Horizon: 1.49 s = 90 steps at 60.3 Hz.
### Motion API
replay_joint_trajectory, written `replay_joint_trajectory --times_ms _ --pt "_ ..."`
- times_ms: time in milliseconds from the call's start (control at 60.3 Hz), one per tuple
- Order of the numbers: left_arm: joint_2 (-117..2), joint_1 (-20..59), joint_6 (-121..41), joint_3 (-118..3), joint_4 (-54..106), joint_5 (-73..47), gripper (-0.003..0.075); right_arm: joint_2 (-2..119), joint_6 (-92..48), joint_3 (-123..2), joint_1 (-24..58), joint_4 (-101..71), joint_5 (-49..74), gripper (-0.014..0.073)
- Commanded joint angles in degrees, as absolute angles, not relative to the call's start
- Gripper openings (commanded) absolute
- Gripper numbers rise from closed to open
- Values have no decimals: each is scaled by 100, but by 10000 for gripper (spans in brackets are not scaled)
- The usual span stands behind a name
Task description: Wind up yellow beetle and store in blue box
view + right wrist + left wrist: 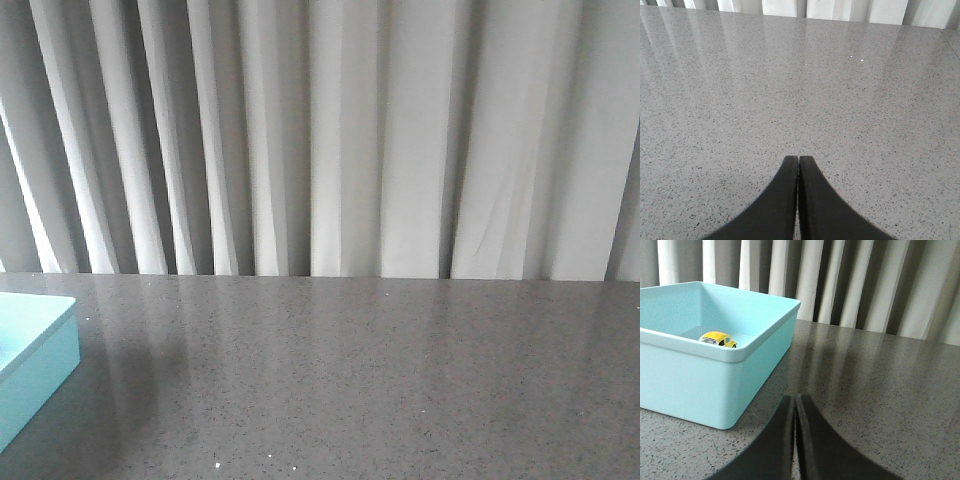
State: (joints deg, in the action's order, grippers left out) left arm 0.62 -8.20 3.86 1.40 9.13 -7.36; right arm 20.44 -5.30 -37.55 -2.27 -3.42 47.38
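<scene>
The yellow beetle (718, 339) rests on the floor inside the blue box (705, 385), seen in the left wrist view just over the box's near rim. A corner of the same blue box (35, 360) shows at the left edge of the front view; the beetle is hidden there. My left gripper (794, 399) is shut with nothing in it, over the table a short way outside the box's corner. My right gripper (798, 160) is also shut and empty, above bare table. Neither gripper shows in the front view.
The grey speckled table (380, 380) stretches across all views. White pleated curtains (340, 140) hang behind the table's far edge.
</scene>
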Motion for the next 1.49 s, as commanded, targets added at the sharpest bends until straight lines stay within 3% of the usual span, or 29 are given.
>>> replay_joint_trajectory --times_ms 0,431,614,863,996,1162,1477 --pt "143 -791 438 55 929 -370 -6 2100 -553 -3894 -240 -345 4339 -7" --pt "143 -791 438 55 929 -370 -6 2091 -573 -3868 -240 80 4272 -7" --pt "143 -791 438 55 929 -370 -6 1787 -573 -3059 -240 132 4093 -7" --pt "143 -791 438 55 929 -370 -6 791 -573 -1247 -247 163 812 -7" --pt "143 -791 438 55 929 -370 -6 576 -516 -510 -247 88 -76 -7" --pt "143 -791 438 55 929 -370 -6 571 -65 179 -247 -234 -237 -7" --pt "143 -791 438 55 929 -370 -6 480 -32 177 -247 -226 161 -7"
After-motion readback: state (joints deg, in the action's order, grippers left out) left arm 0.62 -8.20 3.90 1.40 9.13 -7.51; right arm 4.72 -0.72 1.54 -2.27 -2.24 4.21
